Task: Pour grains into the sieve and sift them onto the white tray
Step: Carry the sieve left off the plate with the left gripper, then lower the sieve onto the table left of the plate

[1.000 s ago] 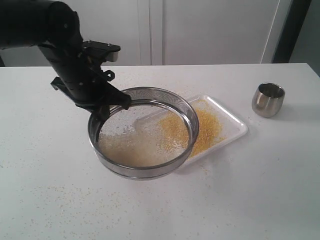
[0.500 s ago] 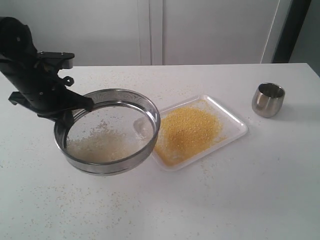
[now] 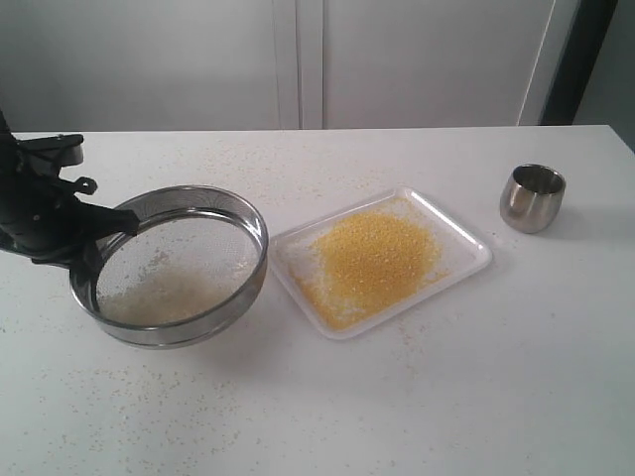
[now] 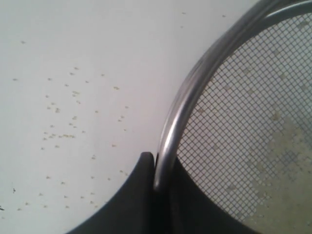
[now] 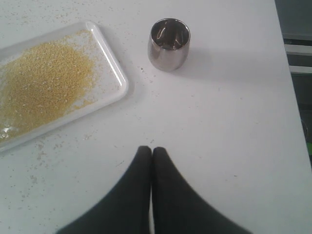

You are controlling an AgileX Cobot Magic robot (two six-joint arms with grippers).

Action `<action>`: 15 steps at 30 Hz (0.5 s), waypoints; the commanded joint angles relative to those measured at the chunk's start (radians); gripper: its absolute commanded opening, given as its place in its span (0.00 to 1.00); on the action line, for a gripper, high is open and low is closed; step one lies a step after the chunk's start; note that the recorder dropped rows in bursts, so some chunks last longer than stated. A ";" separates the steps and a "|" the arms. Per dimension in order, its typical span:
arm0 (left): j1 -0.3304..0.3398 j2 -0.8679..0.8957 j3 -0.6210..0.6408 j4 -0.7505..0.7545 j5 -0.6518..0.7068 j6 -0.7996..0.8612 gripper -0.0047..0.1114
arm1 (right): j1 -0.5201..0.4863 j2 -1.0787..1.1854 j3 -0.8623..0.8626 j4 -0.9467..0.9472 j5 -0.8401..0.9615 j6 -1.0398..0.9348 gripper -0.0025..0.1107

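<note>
The steel sieve (image 3: 169, 266) sits at the left of the table, apart from the white tray (image 3: 466, 238). My left gripper (image 3: 89, 238) is shut on its rim (image 4: 168, 141), one finger outside the wall and one inside over the mesh. Pale whitish grains (image 3: 159, 293) lie in the sieve's bottom. A golden-yellow heap of grains (image 3: 372, 256) covers the middle of the tray (image 5: 114, 78). My right gripper (image 5: 151, 153) is shut and empty above bare table, out of the exterior view.
A small steel cup (image 3: 532, 197) stands upright at the right, beyond the tray, also in the right wrist view as the cup (image 5: 168, 44). Stray grains speckle the tabletop (image 3: 327, 416). A white wall runs behind the table.
My left gripper has carried the sieve leftward off the tray. The yellow grain heap on the tray is now fully uncovered.
</note>
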 commanded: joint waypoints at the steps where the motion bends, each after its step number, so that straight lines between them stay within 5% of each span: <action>1: 0.026 -0.016 0.042 -0.051 -0.080 -0.036 0.04 | -0.009 -0.006 0.003 -0.004 -0.010 0.002 0.02; 15: 0.028 0.036 0.056 -0.055 -0.191 -0.057 0.04 | -0.009 -0.006 0.003 -0.004 -0.010 0.002 0.02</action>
